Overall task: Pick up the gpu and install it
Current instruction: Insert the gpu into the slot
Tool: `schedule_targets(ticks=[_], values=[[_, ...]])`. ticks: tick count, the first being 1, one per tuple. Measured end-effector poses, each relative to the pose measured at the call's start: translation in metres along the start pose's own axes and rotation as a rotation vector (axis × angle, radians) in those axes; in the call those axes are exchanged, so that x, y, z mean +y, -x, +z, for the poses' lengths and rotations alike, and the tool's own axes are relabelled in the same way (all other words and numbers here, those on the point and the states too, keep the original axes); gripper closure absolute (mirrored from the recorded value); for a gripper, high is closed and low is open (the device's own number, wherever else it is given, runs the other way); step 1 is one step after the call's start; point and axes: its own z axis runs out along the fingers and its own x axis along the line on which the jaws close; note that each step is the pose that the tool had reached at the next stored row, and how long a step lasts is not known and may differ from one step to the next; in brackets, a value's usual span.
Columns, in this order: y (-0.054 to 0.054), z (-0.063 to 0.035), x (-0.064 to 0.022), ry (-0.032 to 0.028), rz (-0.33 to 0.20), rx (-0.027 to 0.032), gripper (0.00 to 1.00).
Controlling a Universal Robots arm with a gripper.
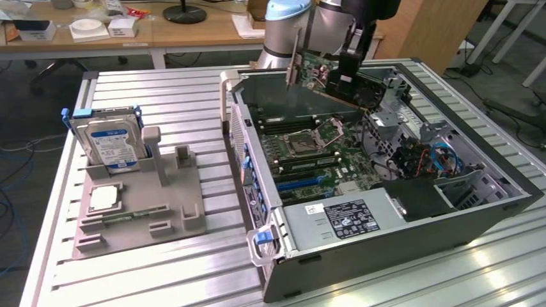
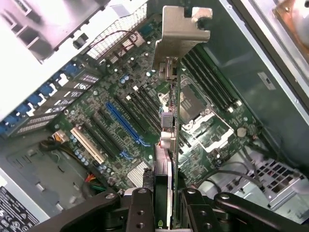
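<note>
From above I have open room: the case (image 1: 410, 249) lies open side up, with the motherboard (image 1: 341, 167) bare beneath. The gpu (image 1: 318, 69), clamped in my gripper (image 1: 348, 73), hangs over it, clear of the walls. The power supply (image 1: 341, 220) fills the end nearest the exterior camera, and loose cables (image 1: 439, 160) crowd the exterior view's right. The blue slot (image 2: 126, 124) is uncovered.
</note>
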Motion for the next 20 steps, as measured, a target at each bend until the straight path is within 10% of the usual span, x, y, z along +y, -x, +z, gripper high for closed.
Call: schedule_targets(ticks=[20], values=[[0.0,0.0021,0.0001,0.009,-0.277,-0.0113,0.73]])
